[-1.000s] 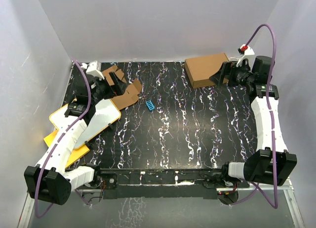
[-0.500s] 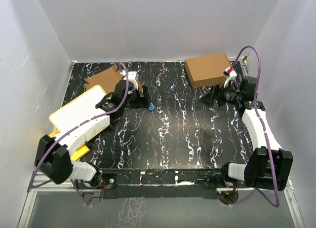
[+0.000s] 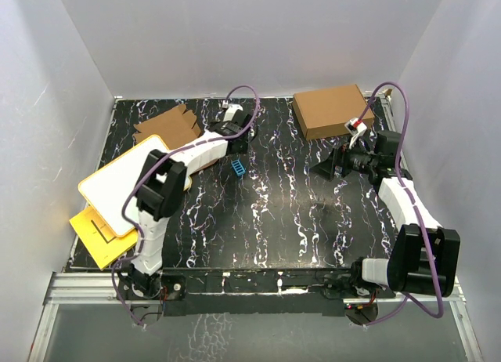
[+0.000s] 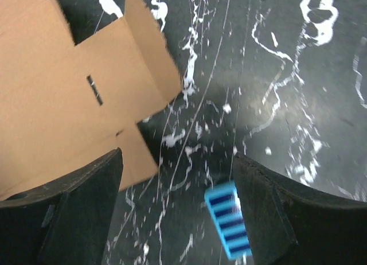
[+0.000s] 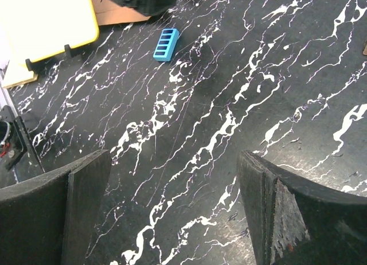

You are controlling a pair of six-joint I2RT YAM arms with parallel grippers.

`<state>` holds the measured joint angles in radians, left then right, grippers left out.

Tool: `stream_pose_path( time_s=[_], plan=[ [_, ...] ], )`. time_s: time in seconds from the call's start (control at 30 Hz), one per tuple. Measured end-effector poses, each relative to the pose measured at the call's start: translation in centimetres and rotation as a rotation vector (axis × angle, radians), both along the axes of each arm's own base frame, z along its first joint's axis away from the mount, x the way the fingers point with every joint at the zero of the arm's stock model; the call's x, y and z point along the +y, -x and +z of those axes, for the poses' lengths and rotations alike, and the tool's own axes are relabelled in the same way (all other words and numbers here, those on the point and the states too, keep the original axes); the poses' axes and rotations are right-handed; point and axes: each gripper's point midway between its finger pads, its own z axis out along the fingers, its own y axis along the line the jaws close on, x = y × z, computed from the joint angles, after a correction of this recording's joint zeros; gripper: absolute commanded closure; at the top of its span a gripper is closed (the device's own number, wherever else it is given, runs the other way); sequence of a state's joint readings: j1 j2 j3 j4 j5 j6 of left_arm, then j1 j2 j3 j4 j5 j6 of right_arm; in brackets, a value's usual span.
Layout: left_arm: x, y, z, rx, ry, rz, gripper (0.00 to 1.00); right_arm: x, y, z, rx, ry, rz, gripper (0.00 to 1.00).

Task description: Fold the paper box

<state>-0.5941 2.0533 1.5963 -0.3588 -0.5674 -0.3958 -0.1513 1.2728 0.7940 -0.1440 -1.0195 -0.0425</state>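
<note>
The paper box [image 3: 166, 126] lies as a flat brown die-cut sheet at the far left of the table, and its flaps fill the upper left of the left wrist view [image 4: 69, 98]. My left gripper [image 3: 238, 142] hovers just right of the sheet, open [image 4: 178, 210], with nothing between its fingers. A small blue ridged piece [image 4: 229, 226] lies close to its right finger [image 4: 275, 213]. My right gripper [image 3: 322, 167] is open [image 5: 175, 216] over bare table right of centre, far from the sheet [image 5: 117, 15].
A larger ready-made brown box [image 3: 329, 110] stands at the back right. A white board with a yellow rim [image 3: 125, 182] lies at the left, with a yellow sheet [image 3: 95, 229] under its near corner. The blue piece [image 3: 237, 168] lies between the arms.
My left arm has swung from over the sheet rightward to near the blue piece, its jaws narrowing slightly. My right arm has drawn away from the ready-made box toward the middle.
</note>
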Motion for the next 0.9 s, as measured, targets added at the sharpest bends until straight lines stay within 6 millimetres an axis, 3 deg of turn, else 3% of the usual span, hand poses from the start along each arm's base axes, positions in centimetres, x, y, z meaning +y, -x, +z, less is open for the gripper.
stream_pose_path(
  time_s=[0.17,0.37,0.5,0.7,0.73,0.9],
  plan=[
    [0.5,-3.2,-3.3,0.014,-0.094,0.027,0.27,-0.1,-0.3,-0.6,-0.011,0.011,0.011,0.02],
    [1.5,-6.4,-3.8,-0.018,-0.127,0.066,0.37,-0.1,-0.5,-1.6,0.012,0.009,0.018,0.02],
    [2.5,-7.1,-3.6,-0.025,-0.122,0.079,0.55,-0.1,-0.5,-1.6,0.01,0.01,0.019,0.01],
    [2.6,-7.7,-3.7,-0.02,-0.1,0.053,0.96,-0.1,-0.5,-1.7,0.01,0.012,0.021,0.02],
    [2.4,-7.7,-3.7,-0.019,-0.096,0.043,1.0,0.0,-0.5,-1.7,0.01,0.011,0.023,0.01],
    [1.0,-7.9,-3.0,-0.033,-0.054,-0.012,1.0,0.1,-0.4,-1.6,0.009,0.004,0.034,0.02]
  ],
)
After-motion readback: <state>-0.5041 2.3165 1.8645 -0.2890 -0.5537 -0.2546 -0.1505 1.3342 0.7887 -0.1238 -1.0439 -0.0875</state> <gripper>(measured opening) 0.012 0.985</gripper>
